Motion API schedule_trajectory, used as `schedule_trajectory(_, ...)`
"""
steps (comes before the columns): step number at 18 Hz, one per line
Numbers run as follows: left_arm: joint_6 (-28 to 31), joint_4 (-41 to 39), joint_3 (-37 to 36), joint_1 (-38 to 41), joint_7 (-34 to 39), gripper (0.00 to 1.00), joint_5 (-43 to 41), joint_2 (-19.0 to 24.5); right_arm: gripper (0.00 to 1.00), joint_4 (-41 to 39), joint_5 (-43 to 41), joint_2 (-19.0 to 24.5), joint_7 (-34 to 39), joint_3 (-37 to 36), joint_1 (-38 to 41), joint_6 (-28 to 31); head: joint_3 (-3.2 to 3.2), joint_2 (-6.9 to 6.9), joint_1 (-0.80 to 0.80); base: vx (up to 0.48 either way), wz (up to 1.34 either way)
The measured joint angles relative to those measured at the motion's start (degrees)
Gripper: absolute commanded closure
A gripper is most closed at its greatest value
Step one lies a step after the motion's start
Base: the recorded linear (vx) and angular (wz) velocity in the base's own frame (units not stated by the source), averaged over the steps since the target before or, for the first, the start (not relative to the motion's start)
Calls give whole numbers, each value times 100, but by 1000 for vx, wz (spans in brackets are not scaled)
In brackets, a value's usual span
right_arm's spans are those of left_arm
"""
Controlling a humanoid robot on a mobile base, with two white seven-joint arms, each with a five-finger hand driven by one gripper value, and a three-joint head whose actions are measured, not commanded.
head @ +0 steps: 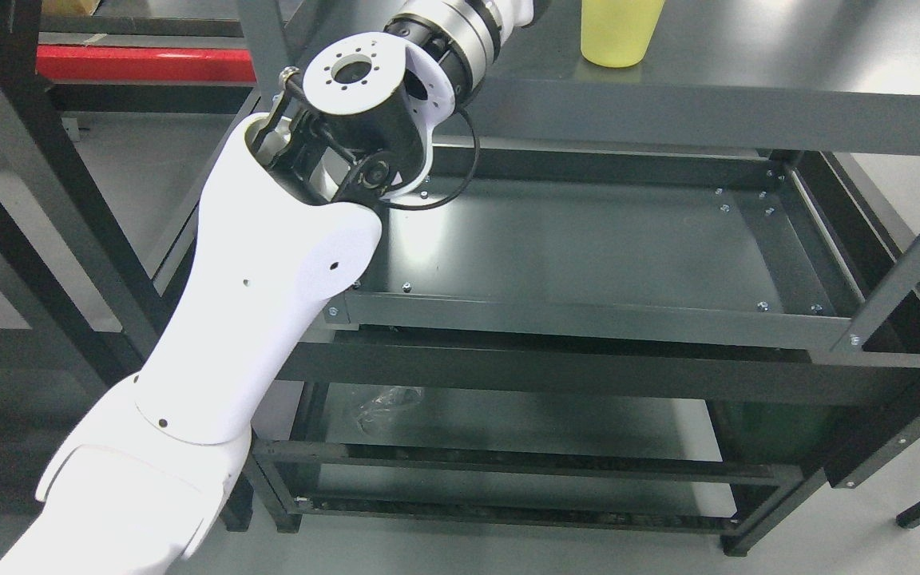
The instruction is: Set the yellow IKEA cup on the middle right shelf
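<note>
Yellow translucent plastic cup [621, 32] stands upright on the upper dark grey metal shelf [747, 88], apart from the white left arm [268, 263], whose hand is cut off at the top edge, so its grip cannot be told. Either a reach or a withdrawal fits; the tray-like shelf below [572, 247] lies bare.

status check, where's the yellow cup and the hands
Left arm reaching up, hand out of frame. Yellow cup upright on upper shelf. Left wrist near it.
</note>
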Motion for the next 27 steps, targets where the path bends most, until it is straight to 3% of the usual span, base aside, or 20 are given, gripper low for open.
schedule_trajectory(9,-8,-419,269,131,-1041,1,-373,0,1,0,0,0,0,0,0,0,0,0,0,-129,72)
schedule_trajectory(15,-52,-575,168,759,-2059,1,-475,0,1,0,0,0,-2,0,0,14,0,0,0,-152,64)
schedule_trajectory(21,-1244,-656,119,2240,-2828,1,-1391,0,1,0,0,0,-33,0,0,16,0,0,0,-75,49)
schedule_trajectory(27,-2283,-642,363,3648,-2801,1,-2027,0,1,0,0,0,-3,0,-1,2,0,0,0,11,-3)
